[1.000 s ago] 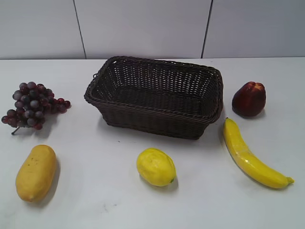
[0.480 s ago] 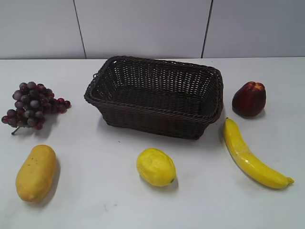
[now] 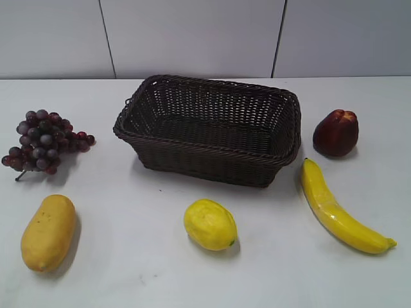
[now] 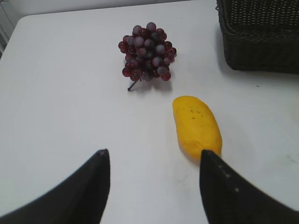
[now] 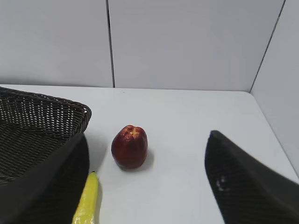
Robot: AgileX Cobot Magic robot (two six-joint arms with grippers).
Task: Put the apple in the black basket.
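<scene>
The dark red apple (image 3: 335, 133) sits on the white table to the right of the black basket (image 3: 209, 128), apart from it. In the right wrist view the apple (image 5: 130, 146) lies ahead of my open, empty right gripper (image 5: 147, 140), a little left of its middle, with the basket's rim (image 5: 56, 109) at the left. My left gripper (image 4: 154, 161) is open and empty above the table, the yellow mango ahead of it, with the basket's corner (image 4: 261, 37) at the top right. Neither gripper shows in the exterior view.
A banana (image 3: 340, 212) lies in front of the apple, its tip in the right wrist view (image 5: 88, 198). A lemon (image 3: 210, 224) lies in front of the basket. A yellow mango (image 3: 48, 232) (image 4: 197, 126) and purple grapes (image 3: 43, 141) (image 4: 148, 52) lie at the left.
</scene>
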